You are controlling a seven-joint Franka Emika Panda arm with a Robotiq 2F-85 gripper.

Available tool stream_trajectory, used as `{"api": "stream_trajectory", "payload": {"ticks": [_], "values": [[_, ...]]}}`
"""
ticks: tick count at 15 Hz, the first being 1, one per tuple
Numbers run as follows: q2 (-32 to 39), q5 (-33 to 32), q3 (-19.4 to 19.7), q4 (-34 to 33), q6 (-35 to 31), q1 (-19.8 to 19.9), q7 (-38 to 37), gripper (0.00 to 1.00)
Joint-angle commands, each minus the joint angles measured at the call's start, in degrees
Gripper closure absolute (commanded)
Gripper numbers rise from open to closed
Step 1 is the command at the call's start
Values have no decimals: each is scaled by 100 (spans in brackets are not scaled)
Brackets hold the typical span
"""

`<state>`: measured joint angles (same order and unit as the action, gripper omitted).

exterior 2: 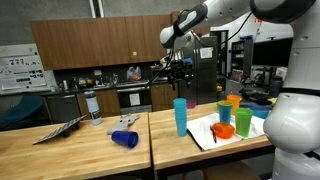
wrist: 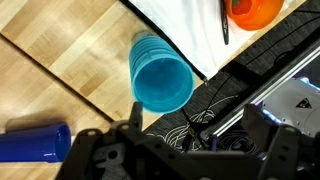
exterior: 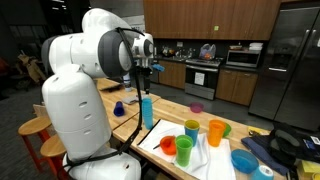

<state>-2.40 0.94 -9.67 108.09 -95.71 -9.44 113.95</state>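
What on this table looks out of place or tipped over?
One dark blue cup lies on its side on the wooden table, apart from the rest. The tall light blue cup below the gripper stands upright. Nothing looks spilled.

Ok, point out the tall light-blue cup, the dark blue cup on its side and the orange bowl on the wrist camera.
light-blue cup (wrist: 163, 85), wrist view, its inside.
dark blue cup (exterior 2: 125, 139), in an exterior view, side wall.
orange bowl (wrist: 255, 10), wrist view, its visible part.

We see orange bowl (wrist: 257, 10) cut by top edge, dark blue cup (wrist: 35, 143) by left; gripper (exterior 2: 177, 72) jaws too small
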Motion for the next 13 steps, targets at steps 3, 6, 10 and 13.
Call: {"api": "stream_trajectory", "payload": {"ticks": [3,6,10,13], "values": [[7,-2,17,-19,1,-21,-29,0],[-15,12,56,-4,-85,18,-99,0],[-229,40,260,218,-548,207,-485,0],[-28,16,269,42,-443,190,-395,0]]}}
